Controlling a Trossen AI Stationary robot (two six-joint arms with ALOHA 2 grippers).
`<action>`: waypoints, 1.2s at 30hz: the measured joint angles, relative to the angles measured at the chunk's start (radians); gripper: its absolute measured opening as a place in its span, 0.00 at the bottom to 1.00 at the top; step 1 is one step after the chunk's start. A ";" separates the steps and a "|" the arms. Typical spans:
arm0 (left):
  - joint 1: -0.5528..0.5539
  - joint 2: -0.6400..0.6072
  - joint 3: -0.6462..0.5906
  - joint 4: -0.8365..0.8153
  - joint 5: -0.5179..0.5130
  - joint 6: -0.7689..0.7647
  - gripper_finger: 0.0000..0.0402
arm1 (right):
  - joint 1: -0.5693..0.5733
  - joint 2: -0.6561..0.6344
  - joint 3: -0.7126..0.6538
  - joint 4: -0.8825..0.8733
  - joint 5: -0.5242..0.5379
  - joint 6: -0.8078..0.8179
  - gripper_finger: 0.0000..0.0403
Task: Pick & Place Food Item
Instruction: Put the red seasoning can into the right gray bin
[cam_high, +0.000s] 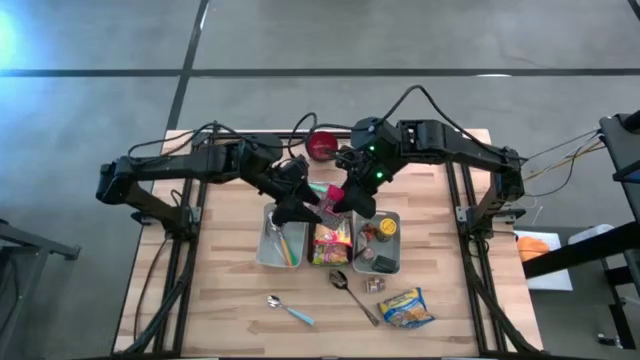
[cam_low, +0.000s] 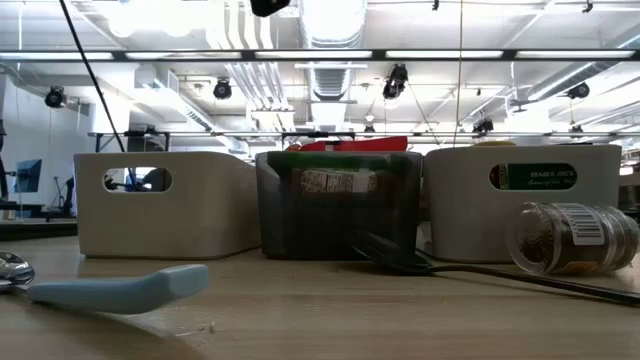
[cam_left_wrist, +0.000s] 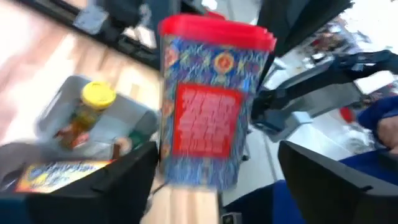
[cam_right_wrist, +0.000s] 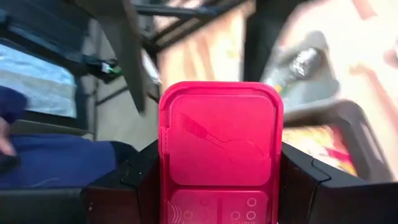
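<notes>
A blue patterned canister (cam_left_wrist: 211, 106) with a red lid (cam_right_wrist: 221, 143) hangs in the air over the bins, where the two arms meet at mid-table (cam_high: 332, 196). My right gripper (cam_right_wrist: 221, 155) is shut on its lid end. My left gripper (cam_left_wrist: 214, 149) is open. Its two fingers stand on either side of the canister's lower body, with a clear gap on one side. My right gripper pinches the canister at its red lid (cam_right_wrist: 171, 162), one finger (cam_right_wrist: 134, 180) on each of two opposite sides. The fingers slant down at it from the table's right. The canister is lifted clear of the bins and is held clearly tilted, lid toward my right gripper.
Three bins stand in a row below the arms: a left one with utensils (cam_high: 268, 250), a middle one with snack packs (cam_high: 333, 262) and a right one with jars (cam_high: 396, 262). A red bowl (cam_high: 322, 146) sits behind. Spoons (cam_high: 290, 310) (cam_high: 352, 292), a small jar (cam_high: 375, 284) and a snack bag (cam_high: 408, 308) lie in front.
</notes>
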 joint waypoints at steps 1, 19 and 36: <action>0.005 -0.005 0.000 -0.027 -0.002 0.000 0.81 | 0.001 0.000 0.000 -0.023 0.017 -0.004 0.52; 0.042 -0.226 -0.071 -0.288 -0.293 0.063 0.60 | 0.108 -0.053 -0.343 -0.268 0.213 0.014 0.52; 0.132 -0.348 -0.167 -0.254 -0.416 0.052 0.53 | 0.239 -0.210 -0.800 -0.039 0.390 0.215 0.52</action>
